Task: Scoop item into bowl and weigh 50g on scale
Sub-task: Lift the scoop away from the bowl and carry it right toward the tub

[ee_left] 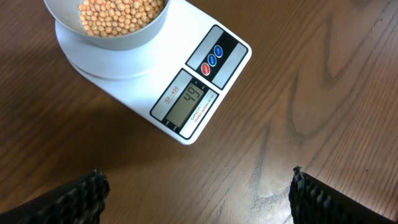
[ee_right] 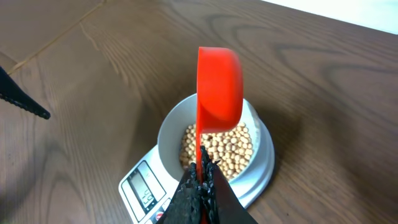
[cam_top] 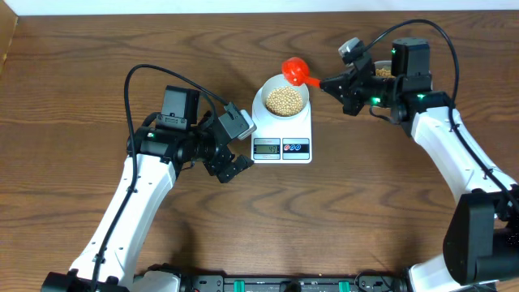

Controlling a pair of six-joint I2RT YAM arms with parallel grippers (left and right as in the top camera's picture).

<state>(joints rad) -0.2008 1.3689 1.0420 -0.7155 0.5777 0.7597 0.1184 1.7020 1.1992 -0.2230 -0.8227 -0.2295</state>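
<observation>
Bench (cam_top: 81,97) is carrying the whole setup, nothing spilling on it as far as shown. Left arm is sitting idle near the display end of the scale, left claw (cam_top: 233,168) hanging released, fingers spread wide, grasping nothing. Right arm is reaching in from the far right, right claw (cam_top: 328,83) clenching tight on the handle of the red scoop (cam_top: 293,70).

Scale (cam_top: 296,130) is lying flat mid-bench, between the two arms. Bowl (cam_top: 261,101) is sitting on the scale's platform, upright. Scoop is hovering over the far edge of the bowl, turned on its side in a pouring pose. Its inside is facing away in the right wrist view, so whether anything is left in it cannot be told.

Beans (cam_top: 285,100) are filling the bottom of the bowl in a good heap, none showing loose on the scale. Display (ee_left: 186,106) is showing 49 in the left wrist view.

Judging progress: scooping and transferring are mostly done and the bowl is being weighed in place. The reading is sitting just short of the target. What is remaining looks like a few more beans going in, then confirming the number and pulling the scoop away.
</observation>
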